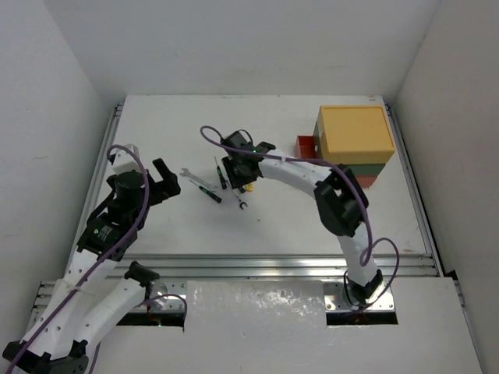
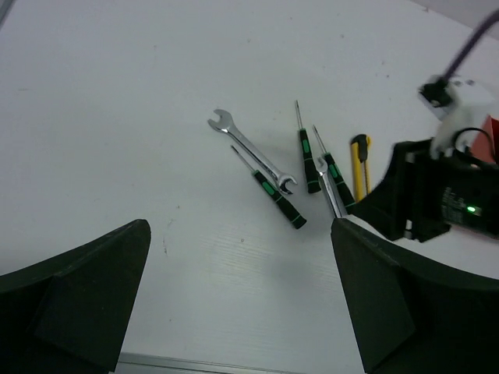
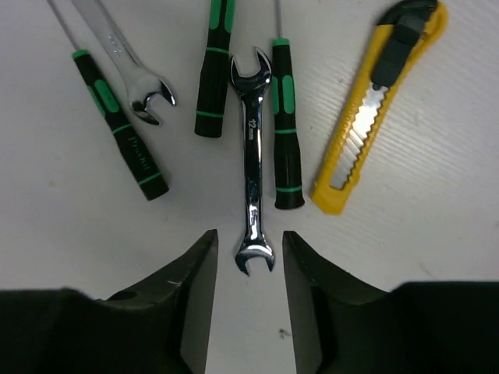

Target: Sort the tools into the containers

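Six tools lie close together on the white, faintly grained surface (image 1: 234, 226): three thin screwdrivers (image 3: 286, 132) with ribbed black-and-green handles, a yellow knife (image 3: 374, 109) with a black slider and a metal strip along its body, and two polished steel wrenches with forked ends. The matt black right fingers (image 3: 187, 312) are part open above the middle wrench (image 3: 251, 156), near its near end, slivers of surface between, not clamped. The left fingers (image 2: 78, 296) are spread wide, grasping nothing, with the other wrench (image 2: 249, 150) beyond them. Far right stand stacked plastic boxes: yellow box (image 1: 355, 131) over green box (image 1: 374, 166) over red-orange box (image 1: 366, 181), with a red drawer (image 1: 306, 145) jutting left; its contents cannot be made out
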Tool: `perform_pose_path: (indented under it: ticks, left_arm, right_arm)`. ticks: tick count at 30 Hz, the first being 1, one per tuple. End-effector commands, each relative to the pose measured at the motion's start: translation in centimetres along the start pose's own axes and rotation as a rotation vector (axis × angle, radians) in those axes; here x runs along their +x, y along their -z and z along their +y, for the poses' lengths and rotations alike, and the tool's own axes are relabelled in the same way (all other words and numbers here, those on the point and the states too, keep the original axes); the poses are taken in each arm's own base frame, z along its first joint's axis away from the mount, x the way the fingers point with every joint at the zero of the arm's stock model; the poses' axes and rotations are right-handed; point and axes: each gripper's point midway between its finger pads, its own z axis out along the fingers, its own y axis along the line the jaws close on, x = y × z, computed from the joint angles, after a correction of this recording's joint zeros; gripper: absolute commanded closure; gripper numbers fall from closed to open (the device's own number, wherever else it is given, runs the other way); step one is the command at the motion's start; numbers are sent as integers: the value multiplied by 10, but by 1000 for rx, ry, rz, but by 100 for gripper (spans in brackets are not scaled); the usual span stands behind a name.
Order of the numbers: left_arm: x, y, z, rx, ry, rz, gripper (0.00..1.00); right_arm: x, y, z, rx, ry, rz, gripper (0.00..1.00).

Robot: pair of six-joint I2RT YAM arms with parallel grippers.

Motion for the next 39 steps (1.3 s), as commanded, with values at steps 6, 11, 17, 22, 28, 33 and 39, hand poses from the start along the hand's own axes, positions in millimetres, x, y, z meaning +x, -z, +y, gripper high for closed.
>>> perform_pose_path:
  ticks: [6, 11, 17, 22, 28, 33, 39]
  left_arm:
    - [-3, -4, -19, 85, -47, 4, 0]
    - [-9, 2, -18, 95, -35, -25, 0]
    - [-12, 5, -19, 104, -28, -39, 0]
    - [-10, 3, -21, 109, -35, -28, 0]
    - [-11, 5, -20, 110, -32, -37, 0]
    - [-10, 5, -20, 112, -32, -34, 0]
    - [-13, 8, -21, 119, -27, -45, 0]
  right_arm:
    - [8, -31, 13, 75, 120, 64, 54]
    - [9, -49, 13, 84, 159, 92, 56]
    - [14, -67, 8, 113, 176, 108, 57]
    - [13, -76, 3, 110, 170, 128, 60]
    - [34, -85, -2, 95, 138, 228, 63]
    - [57, -90, -5, 93, 134, 308, 71]
    - [79, -88, -13, 124, 119, 358, 86]
